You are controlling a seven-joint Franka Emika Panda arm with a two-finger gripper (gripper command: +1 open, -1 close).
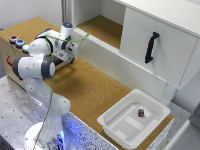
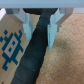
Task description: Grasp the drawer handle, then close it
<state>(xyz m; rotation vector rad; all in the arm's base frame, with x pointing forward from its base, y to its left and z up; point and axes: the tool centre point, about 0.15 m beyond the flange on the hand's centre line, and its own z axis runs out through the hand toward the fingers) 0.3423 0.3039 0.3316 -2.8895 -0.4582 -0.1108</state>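
My work surface is a cork-topped bench (image 1: 90, 87). On it, at the exterior view's left, sits the small wooden box (image 1: 11, 55) with coloured round buttons (image 1: 18, 41) on top. At the exterior view's right rests a white plastic tray (image 1: 117, 127), a small dark object (image 1: 141, 112) inside.

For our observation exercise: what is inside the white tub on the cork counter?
Inside the white tub: one small dark object, too small to identify. The near wall covers some floor.

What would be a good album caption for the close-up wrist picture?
Two pale fingers straddle the black drawer handle on a plywood front printed with a blue pixel figure.
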